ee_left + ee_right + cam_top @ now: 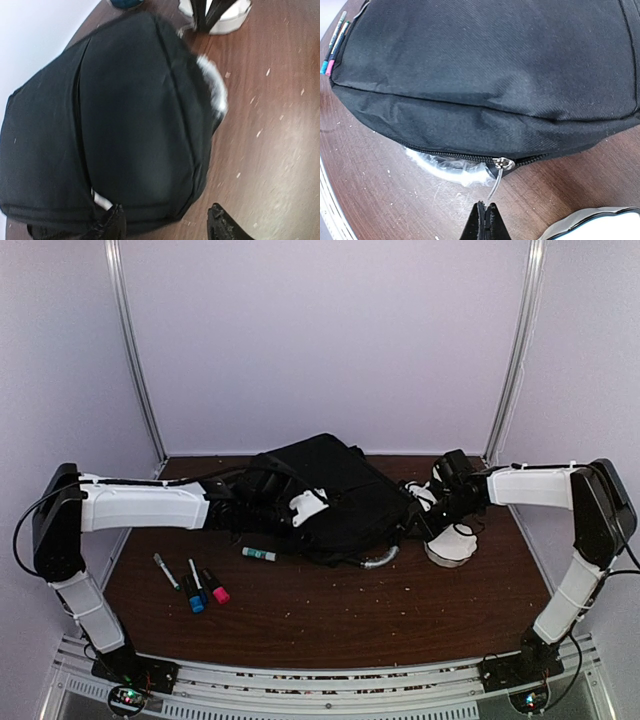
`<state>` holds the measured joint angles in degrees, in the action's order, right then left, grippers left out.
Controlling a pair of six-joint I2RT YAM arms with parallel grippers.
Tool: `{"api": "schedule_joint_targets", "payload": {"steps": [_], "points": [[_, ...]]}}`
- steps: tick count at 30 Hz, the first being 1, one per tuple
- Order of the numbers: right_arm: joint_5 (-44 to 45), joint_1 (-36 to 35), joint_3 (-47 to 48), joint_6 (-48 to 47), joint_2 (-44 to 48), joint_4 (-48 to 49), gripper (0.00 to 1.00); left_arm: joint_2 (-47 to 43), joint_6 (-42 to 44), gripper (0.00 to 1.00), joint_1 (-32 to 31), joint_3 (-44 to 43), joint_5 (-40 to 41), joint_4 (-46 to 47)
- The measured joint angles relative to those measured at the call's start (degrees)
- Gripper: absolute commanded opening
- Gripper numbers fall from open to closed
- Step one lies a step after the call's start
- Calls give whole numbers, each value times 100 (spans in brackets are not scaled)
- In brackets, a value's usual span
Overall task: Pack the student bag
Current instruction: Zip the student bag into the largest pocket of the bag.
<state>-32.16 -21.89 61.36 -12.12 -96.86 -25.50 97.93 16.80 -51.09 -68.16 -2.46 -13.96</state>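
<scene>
The student bag (335, 490), a large black backpack, lies flat in the middle of the table with its grey handle (381, 560) toward the front. My left gripper (167, 226) hangs open at the bag's near edge, one finger (111, 225) over the fabric and the other (223, 227) over bare wood. My right gripper (486, 220) is shut on the thin metal zipper pull (494, 187) below the slider (504, 163). The zipper is partly open there and clear plastic (451, 169) is wrapped round the handle beneath it. In the top view the left gripper (300, 510) is on the bag's left part and the right gripper (420, 518) at its right edge.
A white round object (452, 546) sits right of the bag, close to the right gripper. Four markers (196, 585) lie on the wood at the front left, and a green-labelled glue stick lies just in front of the bag. White walls enclose the table.
</scene>
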Motion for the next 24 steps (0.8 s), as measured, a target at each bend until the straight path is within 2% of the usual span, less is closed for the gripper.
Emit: {"api": "schedule_joint_targets", "payload": {"steps": [5,12,14,15,18,20,22,24], "points": [[-68,0,-2,-11,22,-2,0,667,-415,60,-55,-872,-420,63],[-109,0,-13,-4,22,4,0,1646,-765,62,-216,-1696,-557,66],[-129,0,-13,4,22,7,0,1882,-798,95,-280,-1978,-553,-13],[-133,0,-13,7,22,11,0,2002,-800,97,-310,-2142,-546,-70],[-146,2,-13,9,22,20,0,2376,-835,98,-393,-2638,-507,-302],[-151,2,-13,9,22,24,0,2487,-828,93,-435,-2739,-400,-400],[-155,2,-13,11,22,24,0,2564,-817,85,-479,-2765,-212,-474],[-160,2,-15,24,22,24,0,2597,-815,73,-507,-2765,-20,-575]]}}
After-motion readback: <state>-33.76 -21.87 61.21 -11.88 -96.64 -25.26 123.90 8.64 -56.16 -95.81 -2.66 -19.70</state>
